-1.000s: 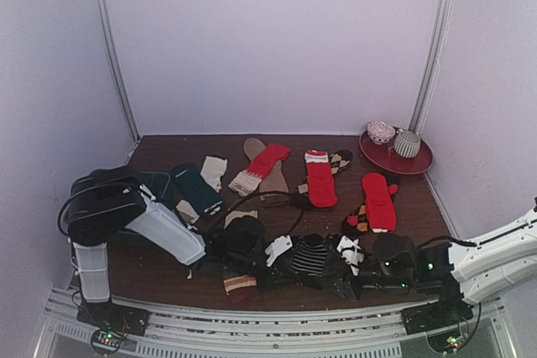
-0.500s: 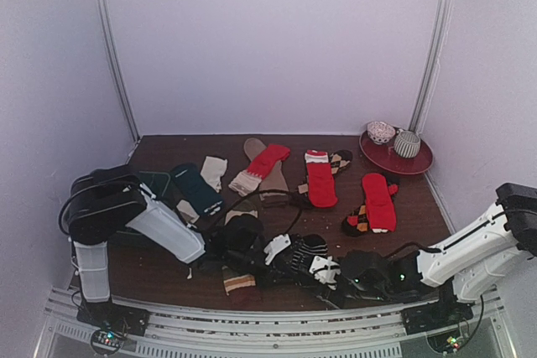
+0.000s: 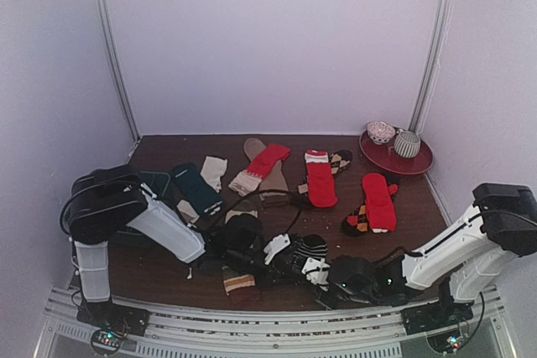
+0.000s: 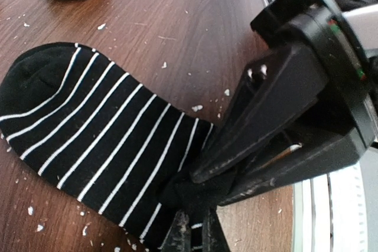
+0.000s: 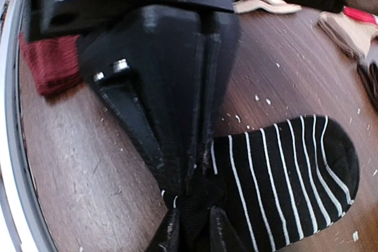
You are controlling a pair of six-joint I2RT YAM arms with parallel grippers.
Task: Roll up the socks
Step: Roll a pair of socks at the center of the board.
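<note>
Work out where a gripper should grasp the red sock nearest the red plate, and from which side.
Pinch the near end of the red sock, coming straight down from above. It lies flat, running front to back, overlapping an argyle sock, so a shallow pinch there probably lifts it alone.

Loose socks (image 3: 321, 180) crowd the table (image 3: 168, 147) — its front corners lie bare.

Striped sock (image 4: 100, 128), centre frame, is black with thin white stripes. Table (image 4: 177, 22) is dark brown wood grain, pale specks. One red sock (image 3: 320, 182) carries a white-banded cuff. Plate (image 3: 417, 162), right side, is dark red.
</note>
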